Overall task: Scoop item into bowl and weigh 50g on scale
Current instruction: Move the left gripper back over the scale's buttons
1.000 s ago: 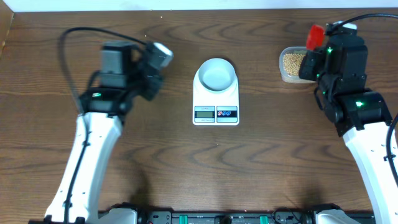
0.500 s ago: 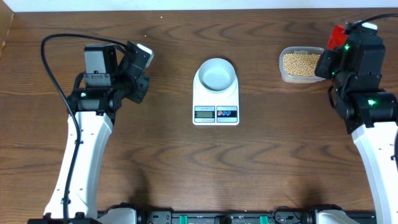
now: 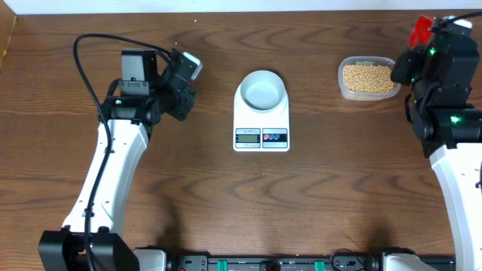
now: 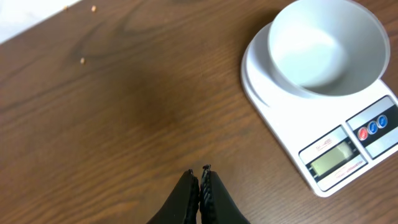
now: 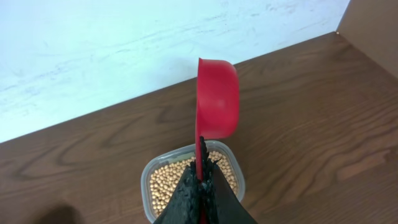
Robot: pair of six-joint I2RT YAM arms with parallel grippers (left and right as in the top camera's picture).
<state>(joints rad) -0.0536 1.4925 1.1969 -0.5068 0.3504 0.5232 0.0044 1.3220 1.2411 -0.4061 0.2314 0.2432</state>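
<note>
— Two arms: how do they sit?
— Left gripper [image 4: 202, 173] hovers over the table [image 4: 93, 124], left of centre, fingers pressed together, empty. Right gripper [image 5: 200, 167], upper right, pinches a red scoop [image 5: 217, 99]; I can't tell whether the scoop holds anything.
— Containers?
— Beans [image 3: 367, 77] fill the clear tub [image 3: 367, 97]. The bowl [image 3: 261, 89] sits empty on the scale [image 3: 261, 119], centre.

I see the bowl [image 3: 261, 89] on the scale [image 3: 260, 120] at frame centre, with the tub [image 3: 341, 81] of beans [image 3: 367, 75] at the upper right.
</note>
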